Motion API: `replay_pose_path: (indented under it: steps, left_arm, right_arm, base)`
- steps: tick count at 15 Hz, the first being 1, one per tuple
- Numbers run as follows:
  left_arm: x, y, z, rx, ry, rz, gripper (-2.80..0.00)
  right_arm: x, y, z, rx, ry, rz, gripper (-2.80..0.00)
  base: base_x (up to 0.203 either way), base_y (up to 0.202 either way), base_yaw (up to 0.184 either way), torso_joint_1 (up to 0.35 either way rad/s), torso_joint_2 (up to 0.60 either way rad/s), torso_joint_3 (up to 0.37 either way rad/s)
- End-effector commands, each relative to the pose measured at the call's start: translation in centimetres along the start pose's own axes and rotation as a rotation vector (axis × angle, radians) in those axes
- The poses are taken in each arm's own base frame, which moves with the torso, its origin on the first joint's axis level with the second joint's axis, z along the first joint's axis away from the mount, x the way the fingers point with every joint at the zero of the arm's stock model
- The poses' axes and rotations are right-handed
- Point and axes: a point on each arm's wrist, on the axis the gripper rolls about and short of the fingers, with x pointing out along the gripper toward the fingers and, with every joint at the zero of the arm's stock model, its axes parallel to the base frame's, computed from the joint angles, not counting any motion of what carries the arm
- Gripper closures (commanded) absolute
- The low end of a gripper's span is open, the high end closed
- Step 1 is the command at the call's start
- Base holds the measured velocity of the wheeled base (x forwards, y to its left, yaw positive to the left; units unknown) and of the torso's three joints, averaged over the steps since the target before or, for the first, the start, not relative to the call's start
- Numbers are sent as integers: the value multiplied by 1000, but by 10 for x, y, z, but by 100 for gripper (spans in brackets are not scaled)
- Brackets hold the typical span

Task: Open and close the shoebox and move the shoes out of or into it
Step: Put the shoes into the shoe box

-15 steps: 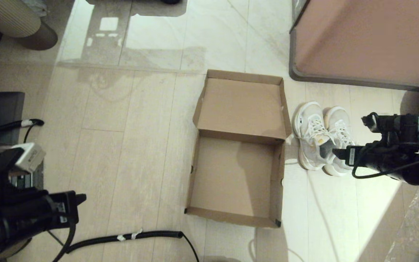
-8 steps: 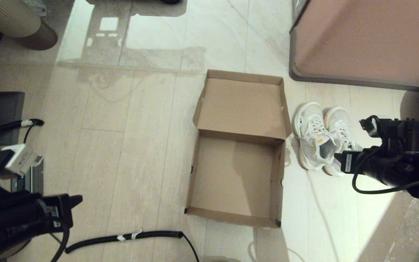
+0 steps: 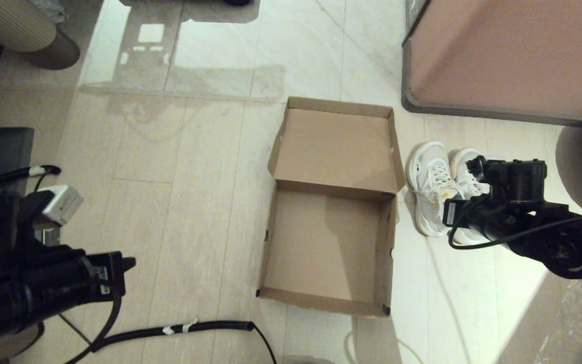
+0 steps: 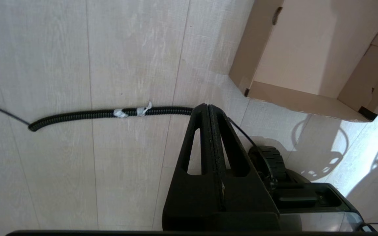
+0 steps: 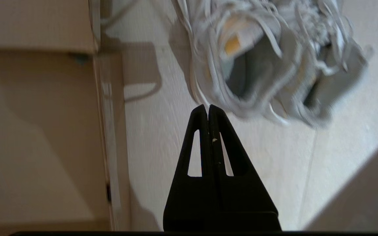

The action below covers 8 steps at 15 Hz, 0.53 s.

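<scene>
head camera looks steeply down on the floor [image 3: 180, 151] from high up. each wrist camera sits low behind its pincer, both sharing the shoebox [image 3: 331, 212] with the head view.

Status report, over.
Right gripper shut, empty, above the shoes. Left gripper shut, parked low left. Shoebox open, empty. Nothing between shoes and shoebox.
</scene>
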Motion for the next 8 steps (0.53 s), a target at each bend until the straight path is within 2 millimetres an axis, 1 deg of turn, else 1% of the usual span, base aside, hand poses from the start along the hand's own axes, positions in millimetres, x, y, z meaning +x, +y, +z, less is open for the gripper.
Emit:
replay_pose_path:
  steps: [1, 4, 6, 8]
  left_arm:
    - [9, -4, 2, 7, 21, 1, 0]
    - [7, -4, 5, 6, 4, -3, 0]
    - [4, -3, 7, 4, -8, 4, 0]
    - [3, -3, 8, 3, -14, 4, 0]
  right_arm:
    - [50, 15, -16, -10, 28, -10, 0]
    - [100, 34, -2, 16, -54, -1, 0]
    - [133, 45, -3, 22, -67, 0, 0]
    - [160, 54, -1, 33, -95, -1, 0]
  base:
    - [0, 0, 0, 0, 0, 0]
    - [0, 0, 0, 0, 0, 0]
    - [0, 0, 0, 0, 0, 0]
    - [0, 0, 0, 0, 0, 0]
